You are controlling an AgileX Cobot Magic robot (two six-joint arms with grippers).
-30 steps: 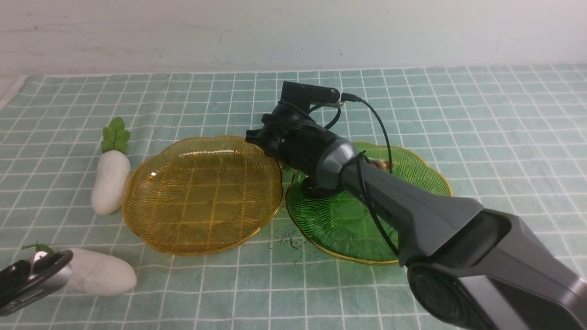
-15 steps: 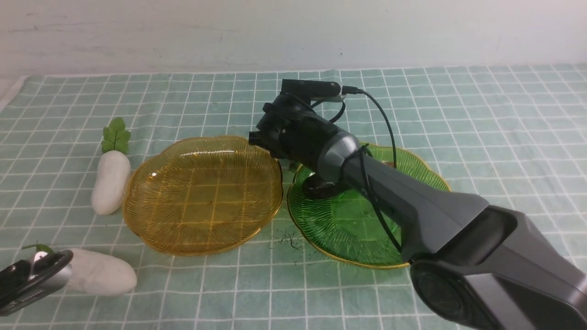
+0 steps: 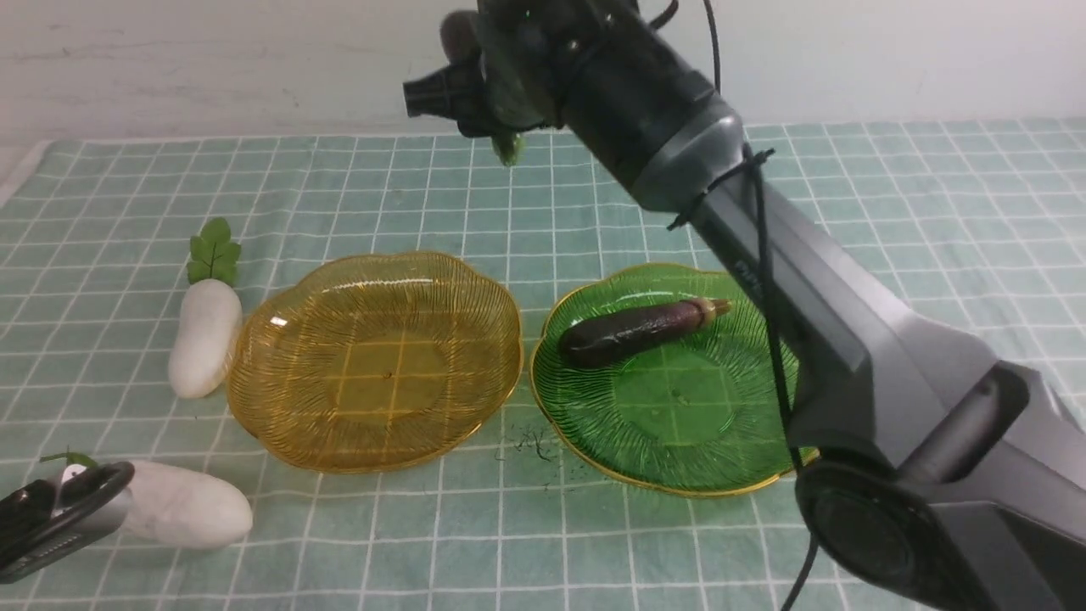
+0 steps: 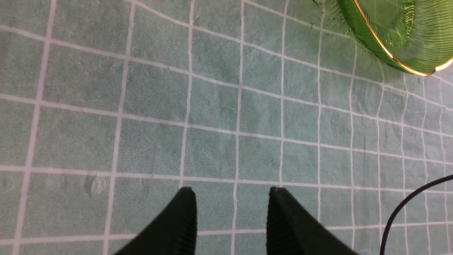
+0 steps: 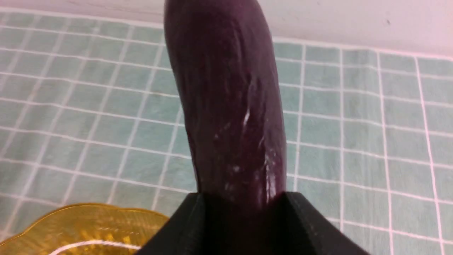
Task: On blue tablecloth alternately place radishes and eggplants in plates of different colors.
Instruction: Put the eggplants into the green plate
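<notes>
Purple eggplant [image 5: 226,106] we held clamped in our right gripper [image 5: 240,200], high at twelve o'clock; our left gripper [image 4: 231,202], at eight o'clock, gaped empty over the blue tablecloth [image 4: 212,106].

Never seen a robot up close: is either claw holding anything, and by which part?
Right gripper holds a purple eggplant across its body, near the green stem end; left gripper holds nothing.
</notes>
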